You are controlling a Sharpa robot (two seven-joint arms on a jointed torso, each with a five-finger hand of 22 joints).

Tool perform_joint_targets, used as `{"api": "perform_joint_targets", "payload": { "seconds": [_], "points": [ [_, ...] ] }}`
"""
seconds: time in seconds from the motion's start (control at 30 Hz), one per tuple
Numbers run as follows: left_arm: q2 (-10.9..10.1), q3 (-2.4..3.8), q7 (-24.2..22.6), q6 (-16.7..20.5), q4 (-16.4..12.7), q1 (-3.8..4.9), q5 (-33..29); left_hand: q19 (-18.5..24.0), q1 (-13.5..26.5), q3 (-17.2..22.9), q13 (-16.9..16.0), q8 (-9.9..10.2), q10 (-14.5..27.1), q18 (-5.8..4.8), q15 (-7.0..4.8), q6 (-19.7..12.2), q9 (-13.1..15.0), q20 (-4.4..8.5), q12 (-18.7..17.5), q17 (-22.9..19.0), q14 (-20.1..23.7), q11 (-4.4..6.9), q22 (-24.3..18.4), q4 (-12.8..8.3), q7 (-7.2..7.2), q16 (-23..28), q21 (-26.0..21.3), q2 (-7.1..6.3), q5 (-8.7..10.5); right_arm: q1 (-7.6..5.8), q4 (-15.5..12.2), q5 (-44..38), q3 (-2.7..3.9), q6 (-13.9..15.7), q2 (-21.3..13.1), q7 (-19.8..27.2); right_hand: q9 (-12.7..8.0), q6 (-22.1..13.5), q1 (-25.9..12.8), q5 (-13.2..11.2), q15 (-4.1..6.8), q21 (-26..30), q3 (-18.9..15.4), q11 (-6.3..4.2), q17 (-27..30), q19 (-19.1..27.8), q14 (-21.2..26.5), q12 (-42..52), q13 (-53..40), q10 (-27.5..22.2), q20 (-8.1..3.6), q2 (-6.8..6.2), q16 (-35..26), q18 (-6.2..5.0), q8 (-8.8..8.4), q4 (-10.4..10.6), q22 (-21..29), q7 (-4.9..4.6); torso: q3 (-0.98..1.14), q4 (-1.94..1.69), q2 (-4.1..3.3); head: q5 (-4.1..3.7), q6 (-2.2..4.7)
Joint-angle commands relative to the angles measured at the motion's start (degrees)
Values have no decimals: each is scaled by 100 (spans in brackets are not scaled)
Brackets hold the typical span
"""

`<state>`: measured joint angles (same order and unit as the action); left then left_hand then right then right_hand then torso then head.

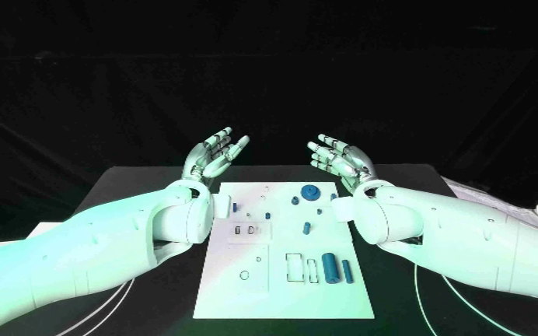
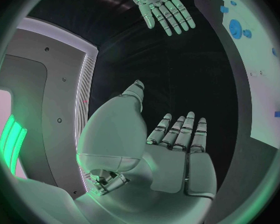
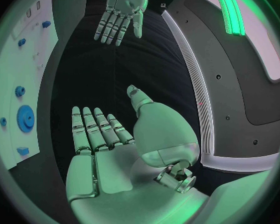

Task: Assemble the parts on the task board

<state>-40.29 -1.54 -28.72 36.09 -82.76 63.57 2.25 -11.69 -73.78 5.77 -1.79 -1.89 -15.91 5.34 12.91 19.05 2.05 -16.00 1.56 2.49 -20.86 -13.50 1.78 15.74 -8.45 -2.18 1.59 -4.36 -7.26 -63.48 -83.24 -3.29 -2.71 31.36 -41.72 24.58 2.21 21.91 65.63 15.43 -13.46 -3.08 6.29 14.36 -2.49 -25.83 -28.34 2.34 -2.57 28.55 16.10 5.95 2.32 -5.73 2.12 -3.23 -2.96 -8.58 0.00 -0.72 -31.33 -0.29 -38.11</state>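
You can see the task board [image 1: 281,289], a flat white plate, lying lengthwise in the middle of the black table [image 1: 124,188], but several of its small blue parts are too tiny to identify. The large round toothed gear [image 1: 309,191] sits near its far end and a blue cylinder [image 1: 330,266] lies near its right edge. Your left hand [image 1: 215,155] and right hand [image 1: 340,159] hover with palms facing each other beyond the board's far end, fingers spread, holding nothing.

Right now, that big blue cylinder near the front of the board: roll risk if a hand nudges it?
Probably yes: the blue cylinder looks round and lies on its side on the flat task board, so a sideways nudge would likely roll it. It looks rigid, likely smooth, possibly slippery. Both hands are raised, holding nothing.
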Motion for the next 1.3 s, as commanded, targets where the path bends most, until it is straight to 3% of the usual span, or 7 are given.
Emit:
{"api": "perform_joint_targets", "payload": {
  "seconds": [0.03, 0.23, 0.37, 0.4, 0.57, 1.03, 1.3],
  "points": [
    [14, 1, -69, -397, 7, 10, 198, -175, -299, 5, -25, -45, -210, 117, 82, 191, 24, -87, 48, 28, -228, -92, 39, 73, -748, -50, 85, 21, -35, -70, 136, -521, -40, -1277, 68, -426, 83, 1068, 635, -136, 117, -317, 148, -81, -91, -1250, -1460, 150, -81, 1326, 56, 56, 169, -262, 116, -397, -154, -662, 0, -3, 0, 0, -1],
    [14, 1, -69, -397, 7, 10, 198, -1342, -375, -8, -74, -119, -888, 133, 119, 702, 66, -76, 128, 158, -1356, -194, 246, 15, -838, -286, 475, 155, -25, -148, 292, -695, -100, -1781, 140, -598, 150, 2269, 807, -232, 372, -662, 279, -296, -134, -2038, -2643, 344, -118, 2489, 15, 28, 397, -487, 230, -595, -244, -526, 0, -3, 0, 0, -1],
    [14, 1, -69, -397, 7, 10, 198, -3057, -477, -63, -244, -367, -2958, 417, -182, 1997, 183, -29, 506, 335, -2877, -2, 555, -130, -758, -775, 1193, 291, -17, -171, 338, -746, -118, -1927, 161, -648, 167, 2962, 838, -280, 479, -775, 431, -388, -117, -2337, -3003, 359, -102, 2848, -79, -40, 411, -495, 261, -709, -238, -466, 0, -3, 0, 0, -1],
    [-56, 3, -144, -864, 125, 12, 67, -3281, -496, -84, -246, -427, -3186, 477, -260, 2344, 207, -20, 576, 360, -3112, 65, 590, -170, -714, -850, 1299, 311, -18, -331, 598, -2449, -96, -1550, 17, -440, 166, 3024, 837, -289, 501, -798, 472, -407, -117, -2397, -3071, 356, -101, 2917, -102, -56, 412, -495, 258, -733, -237, -454, -8, -58, -135, -84, 45],
    [-134, 3, -138, -1005, 75, 13, 49, -4046, -595, -152, -243, -595, -3879, 528, -537, 3280, 240, 203, 744, 541, -4020, 303, 681, -323, -499, -1072, 1613, 389, -17, -412, 606, -3133, -71, -1273, -59, -540, 159, 3267, 808, -330, 599, -915, 747, -469, -113, -2680, -3366, 283, -99, 3201, -220, -146, 371, -488, 210, -852, -238, -398, -12, -77, -225, -118, 68],
    [-629, 55, 168, -1254, -643, 56, 242, -4762, -619, -280, -245, -522, -4606, 520, -812, 3807, 201, 488, 639, 1002, -4945, 519, 725, -431, -335, -1118, 1836, 436, -14, -595, 531, -5553, 37, -1218, -208, -1330, 171, 3608, 804, -400, 869, -1559, 1143, -657, -125, -3472, -4168, 172, -120, 3778, -597, -444, 371, -471, 177, -1057, -494, -282, -14, -159, -621, -230, 214],
    [-867, 69, 387, -1448, -1286, 63, 6, -4838, -597, -326, -263, -486, -4704, 517, -844, 3841, 198, 521, 615, 1114, -5053, 544, 742, -435, -320, -1147, 1877, 424, -11, -685, 425, -7863, 71, -1677, -203, -2437, 172, 3800, 851, -493, 1296, -2755, 961, -909, -548, -4256, -5686, 148, -127, 4073, -1015, -658, 1089, -478, 173, -1045, -1162, -79, -6, -226, -863, -315, 313]
  ]
}}
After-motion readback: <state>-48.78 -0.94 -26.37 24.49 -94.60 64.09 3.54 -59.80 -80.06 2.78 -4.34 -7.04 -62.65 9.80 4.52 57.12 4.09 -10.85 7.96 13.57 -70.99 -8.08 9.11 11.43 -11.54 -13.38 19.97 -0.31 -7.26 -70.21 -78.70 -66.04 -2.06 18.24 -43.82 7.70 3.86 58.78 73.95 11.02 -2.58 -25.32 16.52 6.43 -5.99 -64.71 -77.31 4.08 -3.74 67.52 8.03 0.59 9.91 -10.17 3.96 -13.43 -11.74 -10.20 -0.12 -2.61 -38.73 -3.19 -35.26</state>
